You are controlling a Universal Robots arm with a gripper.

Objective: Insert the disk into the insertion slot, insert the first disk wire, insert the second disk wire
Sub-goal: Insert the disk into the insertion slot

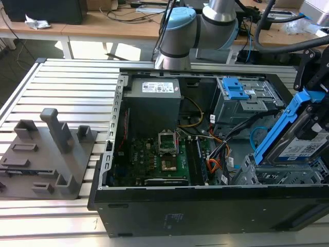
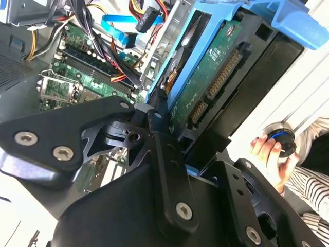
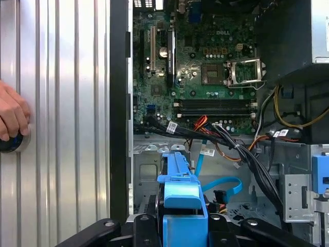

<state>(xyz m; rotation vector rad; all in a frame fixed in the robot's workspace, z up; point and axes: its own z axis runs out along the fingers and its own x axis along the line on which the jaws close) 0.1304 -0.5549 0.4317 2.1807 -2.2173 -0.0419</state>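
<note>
My fingers point(image 2: 167, 164) clamp the disk point(image 1: 308, 146), tilted just above the slot point(image 1: 259, 174). Squaring its edges to the slot walls should prevent jamming.

Harsh, uneven daylight lights the scene. In the first wrist view the table point(image 3: 61, 103) beside the gripper point(image 3: 181, 226) carries long streaks of glare along its ribs. The motherboard point(image 3: 205, 77) ahead of the gripper is evenly lit, with deep shade at the case's far corner. In the second wrist view the table past the disk point(image 2: 205, 77), held in the gripper, washes out to white. In the exterior view sun patches burn pale on the floor point(image 1: 87, 50) far behind, and the case point(image 1: 205, 211) interior below the gripper lies dim.
</note>
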